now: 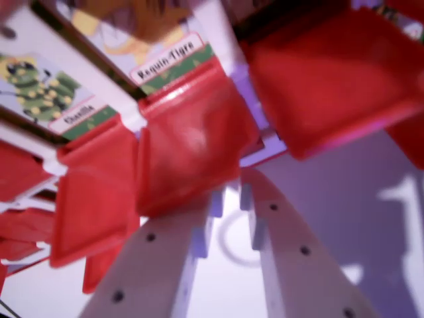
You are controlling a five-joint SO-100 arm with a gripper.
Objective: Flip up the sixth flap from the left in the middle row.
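Flap (189,142), red, sits right above your gripper (228,189), under the "Requin-Tigre" card (173,58); your white fingers (165,258) stand slightly parted, tips at its lower edge, gripping nothing you can see.

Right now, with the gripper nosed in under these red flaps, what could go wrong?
1. The gripper sits at the seam between the flap under the Requin-Tigre card and the large raised flap, so it might lift the wrong one.
2. The flaps stand close together; the neighbouring flap under the caterpillar card could get dragged along.
3. The view is blurred and close, so the contact point is hard to verify.
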